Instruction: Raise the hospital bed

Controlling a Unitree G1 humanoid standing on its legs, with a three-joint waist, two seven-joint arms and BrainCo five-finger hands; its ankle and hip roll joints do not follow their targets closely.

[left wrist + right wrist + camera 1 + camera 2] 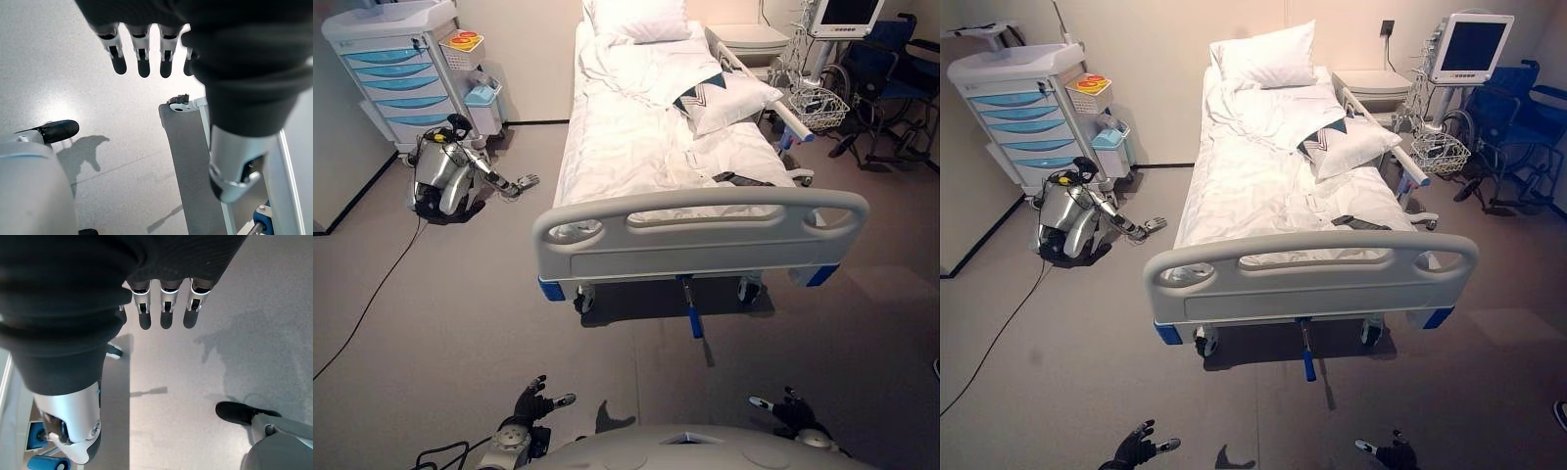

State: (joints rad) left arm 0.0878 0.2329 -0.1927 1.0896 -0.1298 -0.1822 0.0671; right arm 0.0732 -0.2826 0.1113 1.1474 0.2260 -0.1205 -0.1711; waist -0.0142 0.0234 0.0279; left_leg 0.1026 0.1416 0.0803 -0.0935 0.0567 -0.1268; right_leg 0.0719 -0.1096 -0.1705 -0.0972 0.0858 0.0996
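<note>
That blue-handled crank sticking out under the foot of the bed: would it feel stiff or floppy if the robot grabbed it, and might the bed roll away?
The crank looks like a rigid metal rod with a blue grip, so probably stiff, turning rather than bending. The hospital bed stands on casters, so a hard push might roll it unless they are locked, which I cannot tell. Both hands, left and right, hang open, away from it.

Hospital bed (656, 166) ahead — both hands low, fingers spread, apart from it.

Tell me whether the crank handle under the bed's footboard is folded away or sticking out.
Sticking out: the blue-gripped crank handle projects from beneath the footboard toward the robot, over the floor.
</note>
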